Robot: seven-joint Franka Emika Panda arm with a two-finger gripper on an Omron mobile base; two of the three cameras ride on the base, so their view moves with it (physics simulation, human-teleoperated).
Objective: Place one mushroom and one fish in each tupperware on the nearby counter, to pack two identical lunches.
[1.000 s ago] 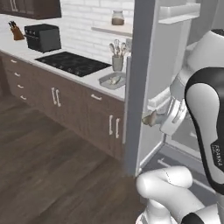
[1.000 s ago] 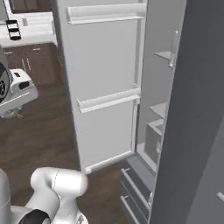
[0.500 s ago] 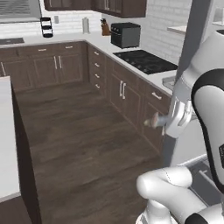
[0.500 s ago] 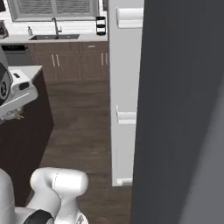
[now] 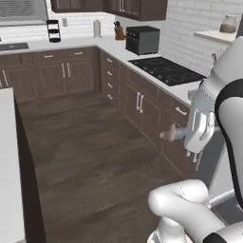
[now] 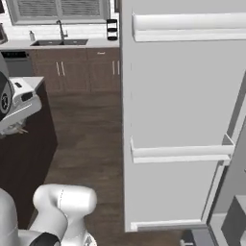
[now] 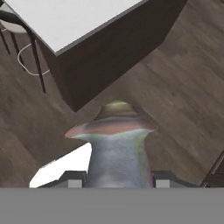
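In your left base view, the counter runs off-white along the back wall and down the right side over dark brown cabinets with thin silver handles. On it you have a black toaster, a knife block just beside it, and a black cooktop set into the top nearer you. The floor is dark wood planks. The gripper hangs low at the arm's end in front of the cabinets, with a small grey-pink shape, the fish, sticking out from it.

In your right base view, a tall grey refrigerator door stands open across the right half, with two shelf rails on its inner face. Beyond it you see a sink with a tap under a window, over more brown cabinets.

In your hand view, the fish rises between the two finger tips, its flared tail pointing away from the camera; the fingers are clamped on it. Below lie the wood floor and the corner of a white-topped island with dark sides.
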